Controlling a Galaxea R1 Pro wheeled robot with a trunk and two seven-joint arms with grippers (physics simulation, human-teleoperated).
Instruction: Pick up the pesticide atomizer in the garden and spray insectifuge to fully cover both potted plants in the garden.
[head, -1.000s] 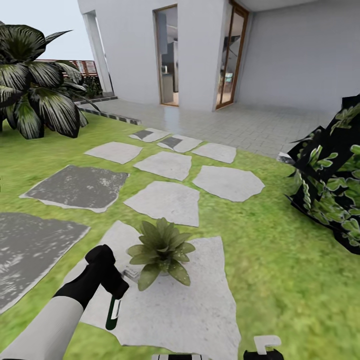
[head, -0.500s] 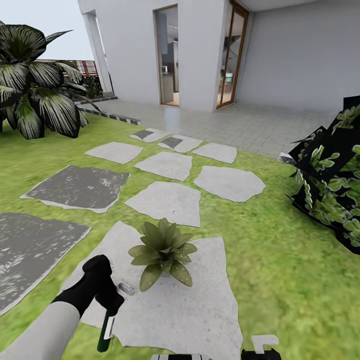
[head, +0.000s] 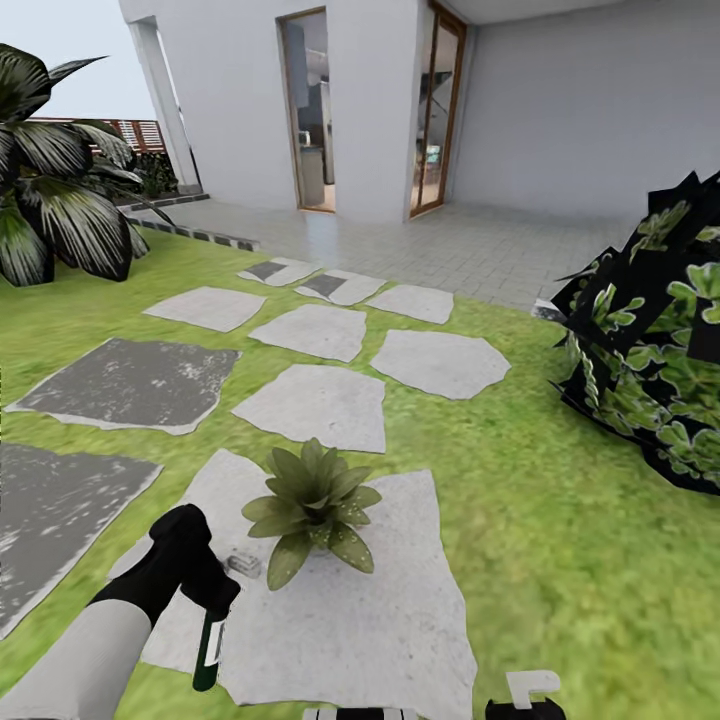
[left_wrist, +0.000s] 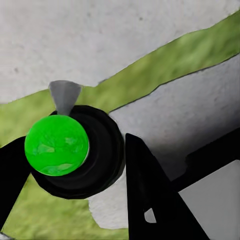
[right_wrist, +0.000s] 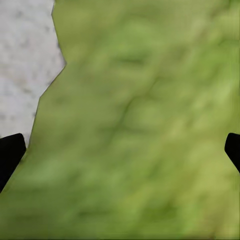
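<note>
Green lawn (head: 560, 560) with grey stepping stones; striped shrub (head: 50, 200) far left, house behind. Left tool (head: 205, 590) low at the left, closed around the atomizer (head: 207, 650), which hangs down from the grip with its dark green body over the edge of the big stone (head: 340, 620). Left wrist view looks along the bottle: round green end (left_wrist: 56, 145) in a black collar, grey nozzle tip above it, a dark finger (left_wrist: 150, 195) on each side. Bottle looks small, light and stiff, smooth plastic, probably slippery; best held around the neck just under the trigger head, as now, so it cannot slide out. Small grey-white piece (head: 243, 565) is at the left tool, over the stone, on the side towards the plant; cannot tell what it is. Potted plant (head: 312, 505) sits on the same stone, just right of the tool, near but apart, pot hidden by leaves. Nozzle does not face it; spraying not underway, judging by the pose. Second plant unseen. Dark leafy bush (head: 650, 340) far right. Right tool (head: 525, 708) at the bottom edge, fingers wide in its wrist view, nothing held, over grass.
</note>
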